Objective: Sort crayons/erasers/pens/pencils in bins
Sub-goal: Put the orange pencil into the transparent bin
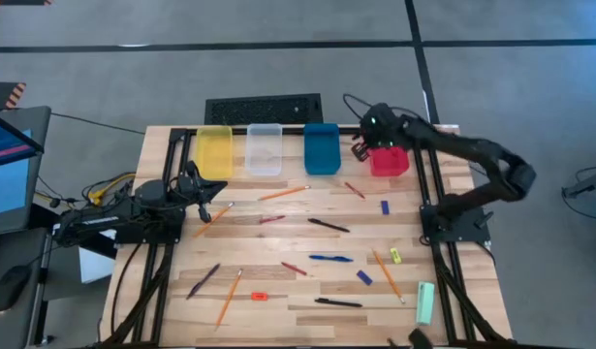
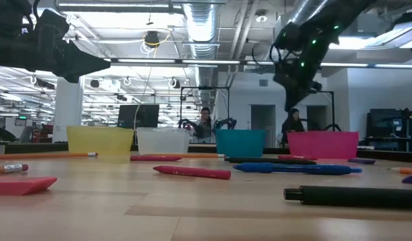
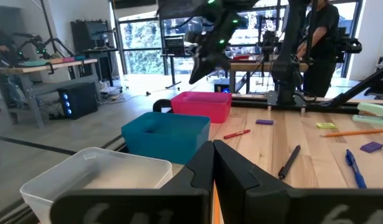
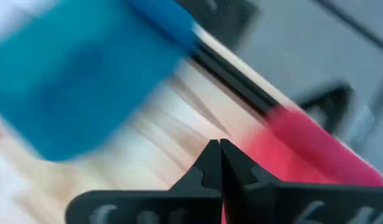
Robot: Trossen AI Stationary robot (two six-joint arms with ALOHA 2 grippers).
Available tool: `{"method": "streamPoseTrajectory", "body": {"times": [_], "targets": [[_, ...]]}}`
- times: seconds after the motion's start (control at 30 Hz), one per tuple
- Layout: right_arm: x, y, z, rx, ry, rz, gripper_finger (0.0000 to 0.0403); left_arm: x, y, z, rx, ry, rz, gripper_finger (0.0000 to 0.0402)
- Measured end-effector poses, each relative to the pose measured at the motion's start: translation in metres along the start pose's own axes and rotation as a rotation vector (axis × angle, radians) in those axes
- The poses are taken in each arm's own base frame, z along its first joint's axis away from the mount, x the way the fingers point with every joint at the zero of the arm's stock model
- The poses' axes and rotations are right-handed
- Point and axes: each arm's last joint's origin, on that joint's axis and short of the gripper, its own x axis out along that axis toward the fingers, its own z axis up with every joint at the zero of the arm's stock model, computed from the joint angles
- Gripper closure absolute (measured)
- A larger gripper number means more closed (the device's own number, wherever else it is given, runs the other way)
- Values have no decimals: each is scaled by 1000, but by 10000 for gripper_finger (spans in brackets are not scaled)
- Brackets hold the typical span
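Four bins stand in a row along the far edge: yellow (image 1: 215,150), clear (image 1: 264,150), blue (image 1: 322,147) and red (image 1: 389,161). My right gripper (image 1: 360,147) hangs above the gap between the blue and red bins, tilted downward and shut (image 4: 220,155), with nothing showing between its fingers. My left gripper (image 1: 205,189) waits shut (image 3: 213,155) at the table's left side. Pencils (image 1: 283,193), pens (image 1: 329,225), crayons (image 1: 294,268) and erasers (image 1: 384,206) lie flat, scattered over the wooden top.
A pale green bar (image 1: 425,302) lies near the front right corner. A dark keyboard (image 1: 264,107) sits behind the bins. Black frame rails run along the table's left and right sides. People stand in the room beyond the table (image 2: 204,124).
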Motion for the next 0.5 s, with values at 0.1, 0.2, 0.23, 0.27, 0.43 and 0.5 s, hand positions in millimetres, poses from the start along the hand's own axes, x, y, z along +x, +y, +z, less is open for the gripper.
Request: {"method": "streamPoseTrajectory", "body": {"times": [0.1, 0.2, 0.23, 0.27, 0.43, 0.5], "targets": [[-9, 21, -13, -39, -149, 108, 398, 0, 0, 0, 0, 0, 0, 401], [-17, 40, -29, -98, -271, 189, 395, 0, 0, 0, 0, 0, 0, 401], [-20, 46, -34, -111, -311, 216, 396, 0, 0, 0, 0, 0, 0, 401], [-22, 52, -39, -120, -347, 243, 398, 0, 0, 0, 0, 0, 0, 401], [-33, 80, -60, -157, -505, 386, 398, 0, 0, 0, 0, -1, 0, 401], [-36, 89, -66, -176, -542, 434, 398, 0, 0, 0, 0, -2, 0, 401]]}}
